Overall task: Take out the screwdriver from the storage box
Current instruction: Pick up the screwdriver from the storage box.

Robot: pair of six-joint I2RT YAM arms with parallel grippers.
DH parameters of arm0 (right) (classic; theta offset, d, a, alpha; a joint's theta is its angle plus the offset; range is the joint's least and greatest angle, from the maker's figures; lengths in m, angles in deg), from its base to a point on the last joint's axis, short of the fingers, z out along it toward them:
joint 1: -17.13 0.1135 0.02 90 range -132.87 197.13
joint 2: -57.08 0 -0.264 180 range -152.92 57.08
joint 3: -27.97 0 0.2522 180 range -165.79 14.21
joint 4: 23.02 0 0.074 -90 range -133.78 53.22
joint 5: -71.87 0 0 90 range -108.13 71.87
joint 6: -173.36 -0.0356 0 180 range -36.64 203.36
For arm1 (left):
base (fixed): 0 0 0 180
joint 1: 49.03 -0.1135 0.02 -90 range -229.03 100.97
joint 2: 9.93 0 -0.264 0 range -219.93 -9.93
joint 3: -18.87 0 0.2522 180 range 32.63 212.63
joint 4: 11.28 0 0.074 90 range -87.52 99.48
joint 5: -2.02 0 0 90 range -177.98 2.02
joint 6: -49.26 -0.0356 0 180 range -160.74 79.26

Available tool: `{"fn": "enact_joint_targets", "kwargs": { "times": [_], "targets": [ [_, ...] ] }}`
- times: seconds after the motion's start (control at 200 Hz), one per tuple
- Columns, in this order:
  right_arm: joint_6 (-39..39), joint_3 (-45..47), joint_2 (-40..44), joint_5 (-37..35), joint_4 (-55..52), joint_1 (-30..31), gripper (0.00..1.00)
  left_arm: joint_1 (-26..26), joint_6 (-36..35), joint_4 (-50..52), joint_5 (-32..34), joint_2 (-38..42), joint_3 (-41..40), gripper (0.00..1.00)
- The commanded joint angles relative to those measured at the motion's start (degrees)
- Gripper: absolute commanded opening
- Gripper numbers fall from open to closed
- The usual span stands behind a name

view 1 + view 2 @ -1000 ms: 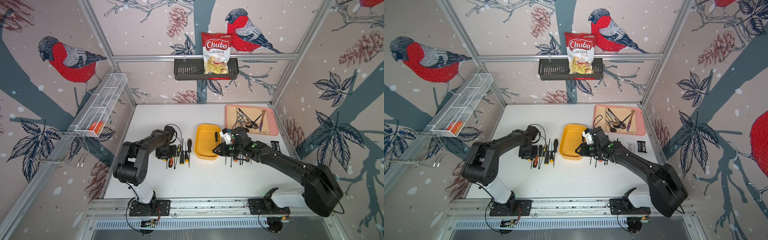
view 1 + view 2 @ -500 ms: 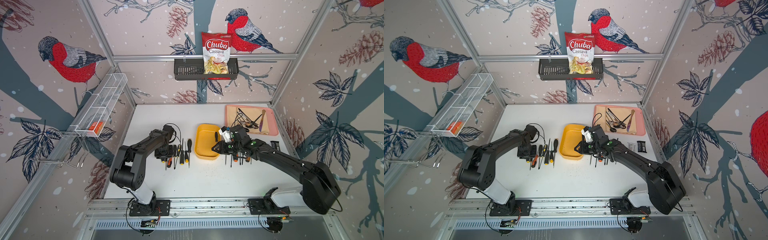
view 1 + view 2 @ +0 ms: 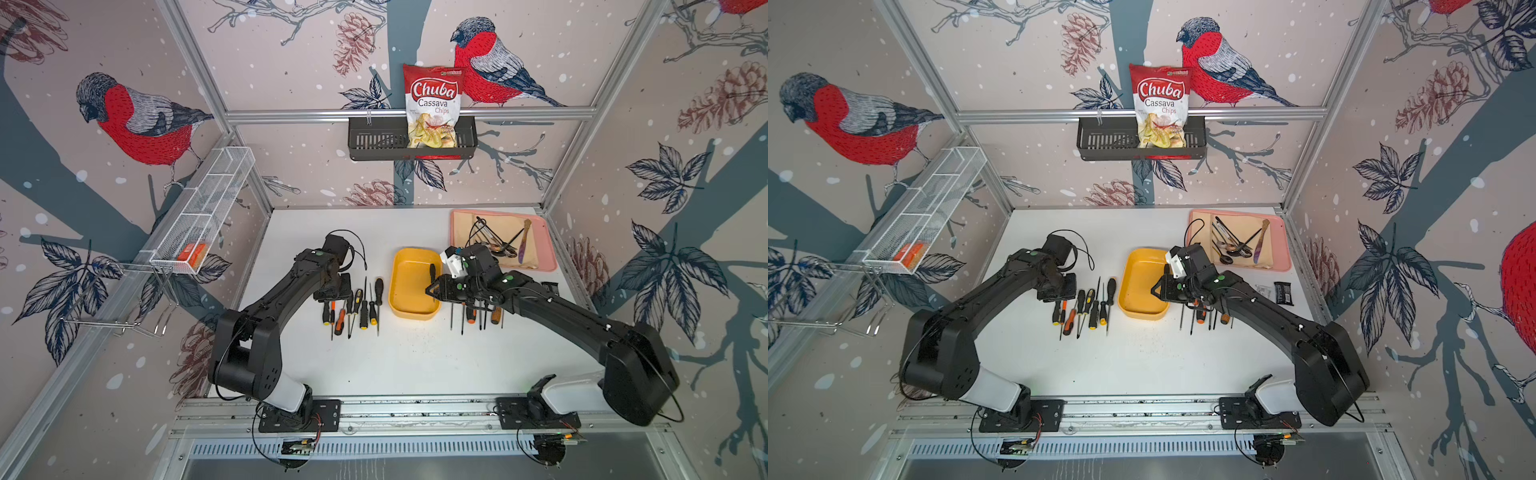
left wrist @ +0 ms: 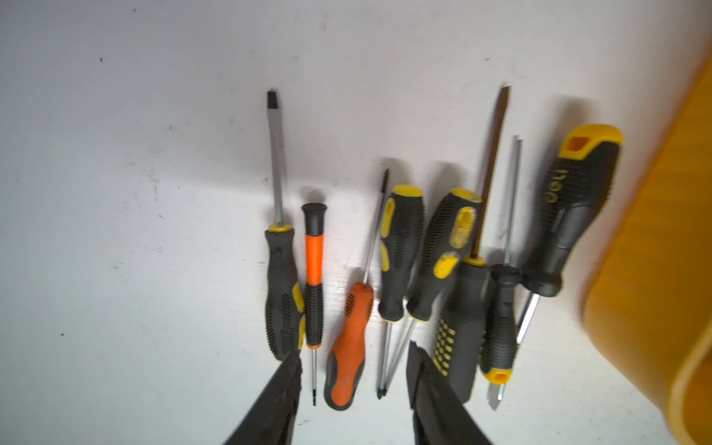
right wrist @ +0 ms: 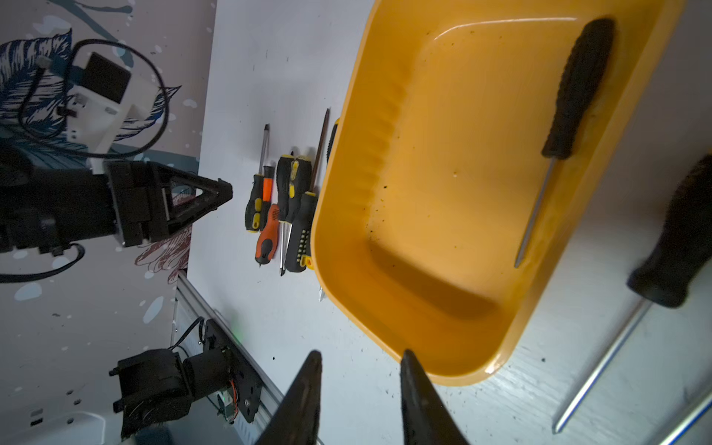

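The yellow storage box (image 3: 409, 286) (image 3: 1140, 291) (image 5: 424, 173) sits mid-table. One black-handled screwdriver (image 3: 432, 272) (image 5: 578, 88) lies inside it along the right wall. My right gripper (image 3: 430, 289) (image 5: 360, 356) is open and empty, hovering at the box's near right corner, with one finger over the rim. My left gripper (image 3: 332, 297) (image 4: 354, 354) is open above a row of several screwdrivers (image 3: 353, 307) (image 4: 404, 269) on the table left of the box. An orange-handled one (image 4: 350, 346) lies below the gap between its tips, not gripped.
More screwdrivers (image 3: 478, 316) lie right of the box, partly under my right arm. A pink tray (image 3: 540, 249) with cutlery stands at the back right. A black basket (image 3: 374, 141) holding a chips bag hangs on the back wall. A small dark packet (image 3: 1283, 293) lies near the right wall.
The left jaws have widened a little over the row of screwdrivers. My right gripper has shifted slightly up and farther back, toward the box's right wall.
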Motion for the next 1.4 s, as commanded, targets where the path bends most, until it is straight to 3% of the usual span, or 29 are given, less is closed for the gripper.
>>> {"fn": "enact_joint_targets", "kwargs": {
  "times": [0.0, 0.165, 0.46, 0.745, 1.106, 1.396],
  "targets": [
    [0.8, -2.7, -1.6, -6.7, -6.4, -0.3, 0.37, 2.6, 1.7, 0.5, -2.7, 0.3, 2.4, 0.48],
    [0.6, -9.5, -6.9, -12.7, -12.8, -0.5, 0.38, 6.4, 4.0, -3.5, -7.2, 1.3, 3.5, 0.48],
    [-1.5, -22.7, -17.8, -19.4, -20.6, 0.2, 0.43, 11.4, 7.8, -13.7, -14.5, 6.4, -3.1, 0.52],
    [-4.5, -33.8, -29.0, -23.4, -25.1, 1.9, 0.43, 12.2, 9.7, -23.9, -20.8, 15.5, -12.6, 0.57],
    [-12.7, -45.8, -42.1, -32.4, -33.7, 4.4, 0.44, 12.1, 7.1, -22.6, -22.0, 19.2, -15.3, 0.58],
    [-16.7, -47.6, -46.5, -35.0, -35.7, 4.5, 0.46, 12.1, 5.9, -21.6, -22.3, 19.8, -15.9, 0.58]
  ]
}}
